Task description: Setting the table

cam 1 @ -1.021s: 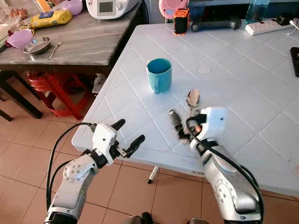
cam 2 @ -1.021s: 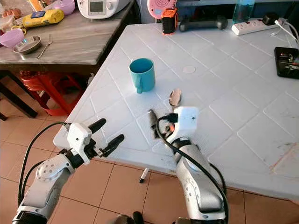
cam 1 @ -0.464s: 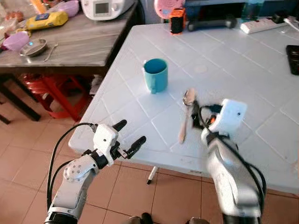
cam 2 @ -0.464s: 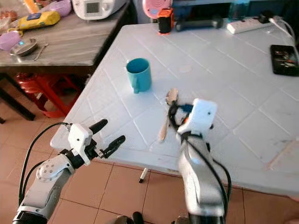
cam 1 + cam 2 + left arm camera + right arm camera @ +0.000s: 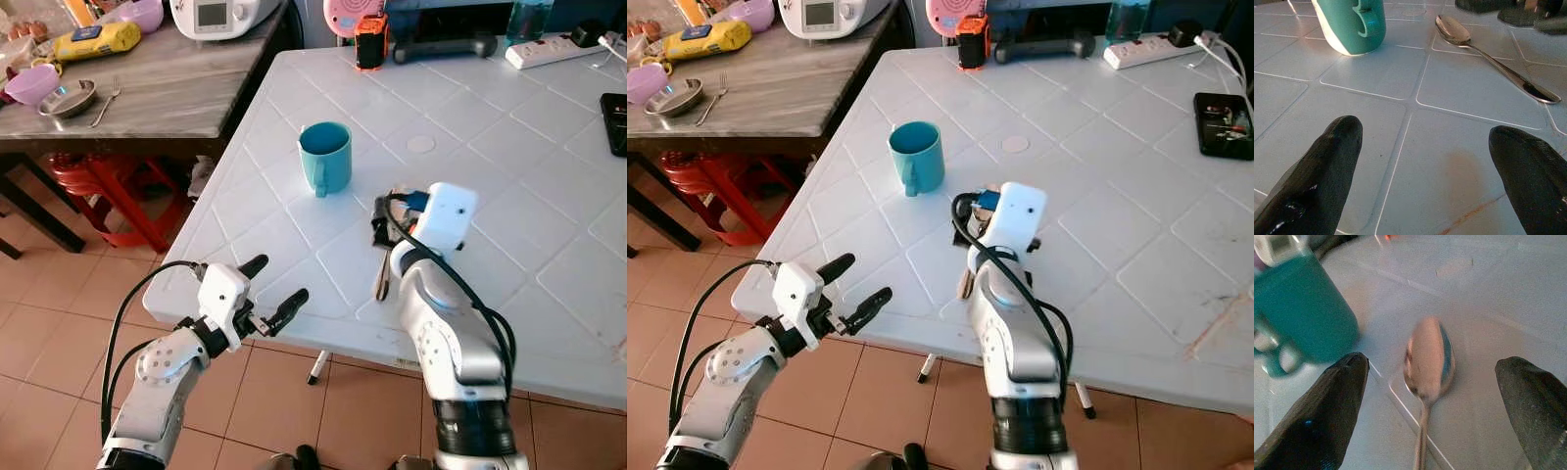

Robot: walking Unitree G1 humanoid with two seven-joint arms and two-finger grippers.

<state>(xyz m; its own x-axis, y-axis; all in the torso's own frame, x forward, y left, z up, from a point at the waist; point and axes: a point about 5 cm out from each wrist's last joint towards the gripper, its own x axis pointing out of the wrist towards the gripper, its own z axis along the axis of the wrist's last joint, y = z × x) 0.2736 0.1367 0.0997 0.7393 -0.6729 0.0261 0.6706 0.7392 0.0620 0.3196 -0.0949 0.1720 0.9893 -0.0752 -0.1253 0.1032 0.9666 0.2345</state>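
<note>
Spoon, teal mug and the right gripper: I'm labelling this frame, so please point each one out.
spoon [image 5: 1452, 30]: left wrist view, on its bowl.
teal mug [image 5: 325, 157]: left eye view, on its outer wall.
right gripper [image 5: 1432, 382]: right wrist view, midway between its open fingertips, over the spoon.

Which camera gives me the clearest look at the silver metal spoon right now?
The left wrist view: the whole silver metal spoon lies sharp on the white table. The right wrist view shows its bowl blurred between the open right gripper fingers. In the eye views the right arm hides all but its handle.
</note>
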